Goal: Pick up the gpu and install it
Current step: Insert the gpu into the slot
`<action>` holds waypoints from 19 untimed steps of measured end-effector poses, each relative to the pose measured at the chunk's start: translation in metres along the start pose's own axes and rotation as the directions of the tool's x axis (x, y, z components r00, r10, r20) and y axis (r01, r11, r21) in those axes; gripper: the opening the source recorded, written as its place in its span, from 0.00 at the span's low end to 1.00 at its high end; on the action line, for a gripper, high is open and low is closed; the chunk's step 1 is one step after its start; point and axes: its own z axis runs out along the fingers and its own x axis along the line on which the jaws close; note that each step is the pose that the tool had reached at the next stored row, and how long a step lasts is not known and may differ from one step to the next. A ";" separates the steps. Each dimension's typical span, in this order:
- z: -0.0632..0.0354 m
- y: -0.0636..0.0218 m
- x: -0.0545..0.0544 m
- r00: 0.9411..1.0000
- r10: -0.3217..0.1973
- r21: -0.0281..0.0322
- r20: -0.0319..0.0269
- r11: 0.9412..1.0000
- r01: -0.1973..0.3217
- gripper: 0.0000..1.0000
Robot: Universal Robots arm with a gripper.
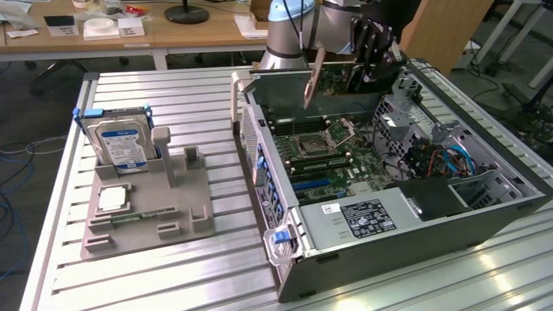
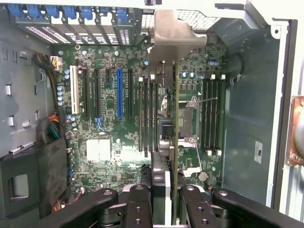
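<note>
1. the gripper [image 1: 367,65] was closed on the gpu [image 1: 335,78], its jaws drawn narrow against the two faces of the dark board, so the card stood on edge between them.
2. in the wrist view the gpu [image 2: 175,123] ran edge-on straight out from between the jaws of the gripper [image 2: 170,187], with its grey metal bracket [image 2: 173,33] at the end farthest from them.
3. the card hung over the open side of the computer case [image 1: 484,217], and the motherboard [image 2: 109,123] lay beyond the jaws, past the card's lower edge; whether the card touched anything in the case could not be told.
4. the blue slot [image 2: 119,92] lay off to one side of the held card, apart from it, with several black slots between them.
5. well away from the jaws, outside the case, a hard drive [image 1: 121,146] stood upright in a grey holder [image 1: 173,207] on the ribbed metal table [image 1: 173,97].
</note>
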 end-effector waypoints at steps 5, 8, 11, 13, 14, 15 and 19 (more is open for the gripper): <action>0.0028 0.0004 0.001 1.000 -0.011 -0.001 0.001 1.000 0.011 0.28; 0.0063 0.0007 0.002 1.000 -0.008 -0.001 0.001 1.000 0.008 0.28; 0.0094 0.0008 0.002 1.000 -0.005 0.000 0.000 1.000 0.005 0.28; 0.0113 0.0009 0.002 1.000 -0.005 0.000 0.000 1.000 0.005 0.28; 0.0123 0.0010 0.002 1.000 -0.005 0.000 0.000 1.000 0.005 0.28; 0.0134 0.0011 0.002 1.000 -0.005 0.000 0.000 1.000 0.005 0.28; 0.0188 0.0014 0.003 1.000 -0.005 0.000 0.000 1.000 0.005 0.28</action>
